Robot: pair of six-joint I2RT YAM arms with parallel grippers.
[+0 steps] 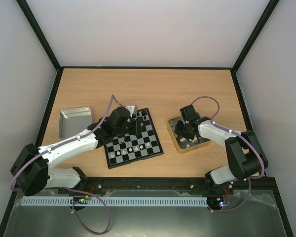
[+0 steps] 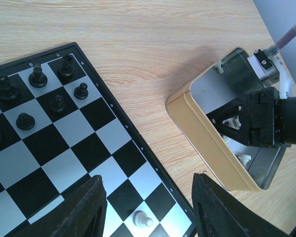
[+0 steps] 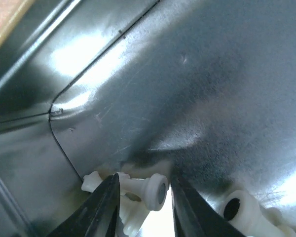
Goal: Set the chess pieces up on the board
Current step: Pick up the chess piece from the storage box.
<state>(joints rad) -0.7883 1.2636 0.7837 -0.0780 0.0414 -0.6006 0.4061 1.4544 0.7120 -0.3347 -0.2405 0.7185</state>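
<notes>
left gripper (image 2: pixel 147 180) hangs open over the edge of the board (image 2: pixel 89 128), holding nothing; a white pawn (image 2: pixel 142 218) stands on a square below it. black pieces (image 2: pixel 38 76) cluster at one corner. right gripper (image 3: pixel 144 182) is down in the gold tray (image 2: pixel 207 143), its fingers flanking a white piece (image 3: pixel 155 191); can't tell if it's pinched.
</notes>
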